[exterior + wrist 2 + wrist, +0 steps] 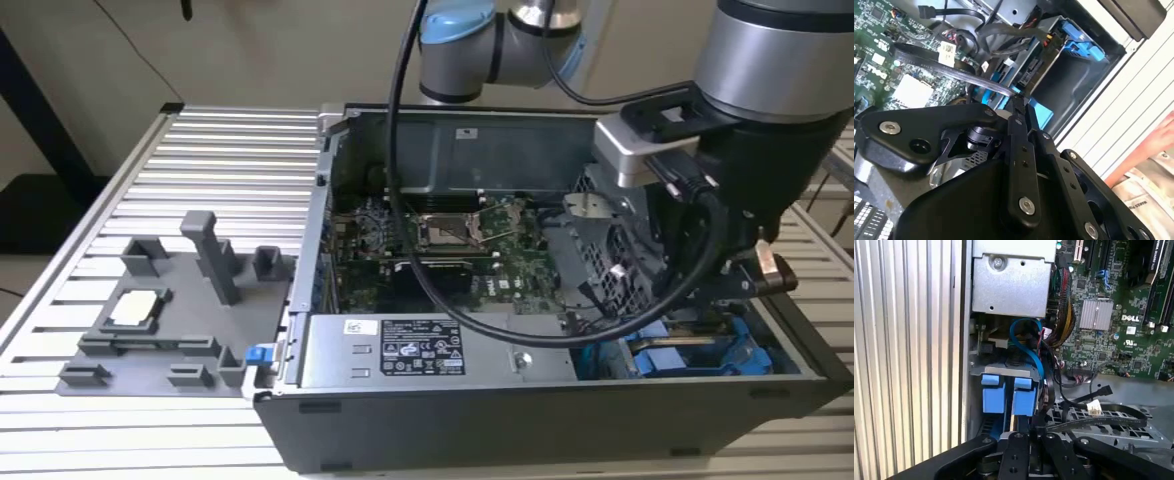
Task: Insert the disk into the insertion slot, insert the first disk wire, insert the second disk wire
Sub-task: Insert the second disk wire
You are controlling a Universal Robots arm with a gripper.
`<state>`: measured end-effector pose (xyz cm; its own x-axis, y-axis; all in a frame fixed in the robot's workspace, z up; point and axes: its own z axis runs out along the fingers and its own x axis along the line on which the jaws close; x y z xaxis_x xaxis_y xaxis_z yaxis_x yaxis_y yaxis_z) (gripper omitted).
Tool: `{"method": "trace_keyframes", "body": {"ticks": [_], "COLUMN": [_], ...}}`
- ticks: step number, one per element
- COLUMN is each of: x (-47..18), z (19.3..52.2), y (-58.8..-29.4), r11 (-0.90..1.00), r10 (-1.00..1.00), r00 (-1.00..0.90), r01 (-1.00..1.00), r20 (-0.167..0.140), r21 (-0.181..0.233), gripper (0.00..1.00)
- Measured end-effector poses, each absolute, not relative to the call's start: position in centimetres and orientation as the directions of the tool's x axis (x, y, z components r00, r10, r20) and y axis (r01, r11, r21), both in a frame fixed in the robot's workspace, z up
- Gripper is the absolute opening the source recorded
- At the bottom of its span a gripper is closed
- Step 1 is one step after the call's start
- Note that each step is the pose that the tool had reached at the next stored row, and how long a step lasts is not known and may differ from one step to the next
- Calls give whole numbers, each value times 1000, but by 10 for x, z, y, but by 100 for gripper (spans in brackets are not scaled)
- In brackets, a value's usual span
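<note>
- Black two-finger gripper (pixel 1019 102) low over the drive corner of the open grey computer case (pixel 534 425); fingers drawn narrow, tips pinched on a flat black ribbon-like wire (pixel 954 70) in the second wrist view.
- In the first wrist view the same gripper (pixel 1026 432) sits just beside the bright blue plastic carrier handles (pixel 1006 392).
- Flat disk in its blue carrier (pixel 701 350) lies down inside the grey sheet-metal insertion slot (pixel 1079 75), at the exterior view's lower right of the case.
- Thin blue cable (pixel 1029 347) loops above the carrier ends.
- Grey labelled power supply box (pixel 414 350) beside the bay, toward the exterior view's left.
- Green motherboard (pixel 454 245) farther in, square silver processor socket (pixel 447 230) near its middle.
- Grey plastic fixture tray (pixel 160 320) on the ribbed aluminium table (pixel 227 150), close beside the case.
</note>
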<state>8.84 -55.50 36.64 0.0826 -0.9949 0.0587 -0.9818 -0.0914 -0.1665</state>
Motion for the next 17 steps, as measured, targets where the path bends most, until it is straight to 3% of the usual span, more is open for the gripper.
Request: {"method": "trace_keyframes", "body": {"ticks": [8,14,17], "x": [102,103,105], "z": [366,365,365], "y": [-564,-564,-567], "r11": [-90,-72,-70], "r10": [-995,-996,-995], "r00": [82,81,80], "r01": [-984,-984,-986], "r20": [57,-45,-57], "r21": [-154,-163,-151], "gripper": [16,16,16]}}
